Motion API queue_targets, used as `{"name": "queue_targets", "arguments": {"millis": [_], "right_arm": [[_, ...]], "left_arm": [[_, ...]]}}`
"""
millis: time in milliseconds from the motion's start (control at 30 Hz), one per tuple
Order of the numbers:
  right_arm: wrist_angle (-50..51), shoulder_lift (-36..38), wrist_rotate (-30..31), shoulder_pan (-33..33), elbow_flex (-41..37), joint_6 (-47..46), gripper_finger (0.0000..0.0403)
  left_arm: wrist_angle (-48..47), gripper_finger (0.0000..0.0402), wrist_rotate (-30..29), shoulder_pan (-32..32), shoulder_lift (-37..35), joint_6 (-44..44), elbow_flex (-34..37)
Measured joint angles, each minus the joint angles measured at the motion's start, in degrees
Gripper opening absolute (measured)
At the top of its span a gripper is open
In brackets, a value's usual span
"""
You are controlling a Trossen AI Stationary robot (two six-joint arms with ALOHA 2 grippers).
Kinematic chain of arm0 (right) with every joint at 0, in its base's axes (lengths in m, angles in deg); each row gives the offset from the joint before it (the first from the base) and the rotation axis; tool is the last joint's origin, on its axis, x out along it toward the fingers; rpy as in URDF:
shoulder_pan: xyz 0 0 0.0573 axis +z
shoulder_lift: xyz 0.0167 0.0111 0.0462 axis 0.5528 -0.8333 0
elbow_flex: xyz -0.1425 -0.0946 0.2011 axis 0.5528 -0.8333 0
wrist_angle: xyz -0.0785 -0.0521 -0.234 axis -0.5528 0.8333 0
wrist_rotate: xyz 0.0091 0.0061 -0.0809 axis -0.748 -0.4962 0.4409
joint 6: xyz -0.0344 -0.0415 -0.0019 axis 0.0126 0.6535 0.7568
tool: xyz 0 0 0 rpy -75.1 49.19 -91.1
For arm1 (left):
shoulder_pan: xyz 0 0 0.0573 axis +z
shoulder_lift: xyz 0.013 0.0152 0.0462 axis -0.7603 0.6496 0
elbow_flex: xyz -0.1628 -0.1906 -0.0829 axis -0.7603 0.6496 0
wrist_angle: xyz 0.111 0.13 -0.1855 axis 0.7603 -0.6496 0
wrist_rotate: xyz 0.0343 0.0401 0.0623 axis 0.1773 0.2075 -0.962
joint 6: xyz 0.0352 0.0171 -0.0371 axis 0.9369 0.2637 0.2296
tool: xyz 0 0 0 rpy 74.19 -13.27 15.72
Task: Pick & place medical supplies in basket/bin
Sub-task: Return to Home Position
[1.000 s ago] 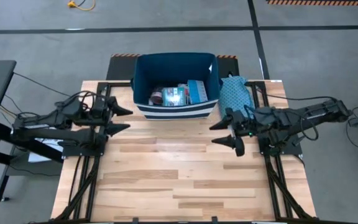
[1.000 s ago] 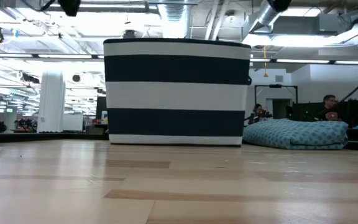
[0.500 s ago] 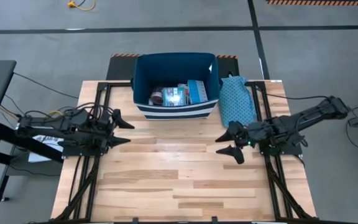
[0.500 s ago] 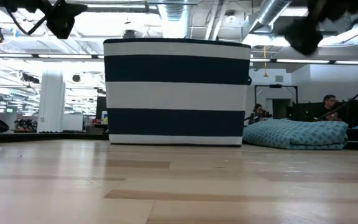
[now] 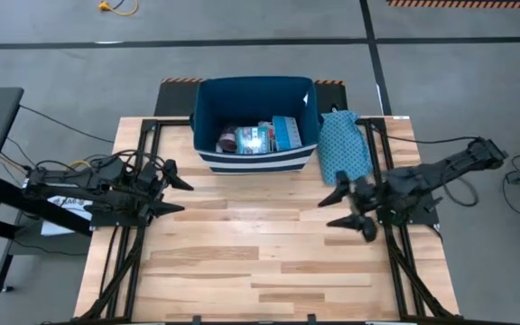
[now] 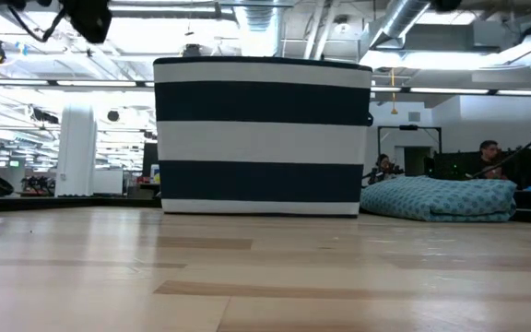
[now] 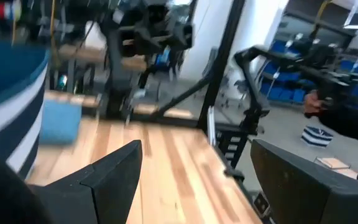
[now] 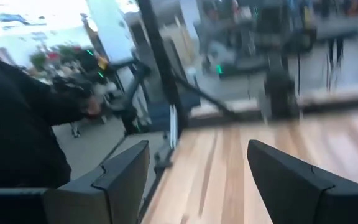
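Observation:
The navy bin [image 5: 256, 122] with white stripes stands at the table's far middle; the low view shows its striped wall [image 6: 262, 138]. Inside lie a pink round roll [image 5: 228, 139], a light-blue and white packet [image 5: 253, 137] and a teal flat box [image 5: 286, 132]. My left gripper [image 5: 175, 190] is open over the table's left side, short of the bin. My right gripper [image 5: 350, 206] is open over the right side, near the teal dotted cloth [image 5: 342, 146]. Both hold nothing; each wrist view shows bare fingers.
The teal dotted cloth lies on the table right of the bin, also in the low view [image 6: 441, 197]. Bare wooden table [image 5: 260, 253] stretches between and in front of the arms. People sit in the room beyond [image 6: 489, 157].
My left arm moved a little toward the table's near edge and came down lower. My right gripper moved toward the near edge and a little right, away from the cloth. Both stayed open. The bin and its contents did not move.

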Motion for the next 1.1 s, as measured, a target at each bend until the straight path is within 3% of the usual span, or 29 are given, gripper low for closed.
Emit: {"name": "queue_targets", "arguments": {"millis": [167,367,533,667,900,1100], "right_arm": [[2.38,10.78,-1.28,0.03,-0.42,6.53,0.0265],[5.07,23.04,-1.4,-0.06,-6.23,7.12,0.0265],[1.89,30.85,-1.38,-0.06,-13.28,7.06,0.0265],[-0.45,35.67,-1.1,-0.24,-19.32,6.04,0.0266],[-1.87,44.51,1.65,-0.32,-27.2,3.62,0.0266],[-6.36,44.39,2.9,-0.36,-31.76,3.18,0.0266]], "left_arm": [[4.95,0.0291,1.67,0.0,-0.02,1.64,0.0],[5.83,0.0291,3.31,-0.02,0.03,1.76,0.0],[17.67,0.0291,3.77,-0.02,0.0,1.77,2.28],[27.28,0.0291,4.85,-0.17,1.08,-0.85,6.89],[35.49,0.0291,3.5,-4.02,7.18,-6.01,12.41],[39.58,0.0291,0.26,-7.5,11.08,-5.74,13.29]]}}
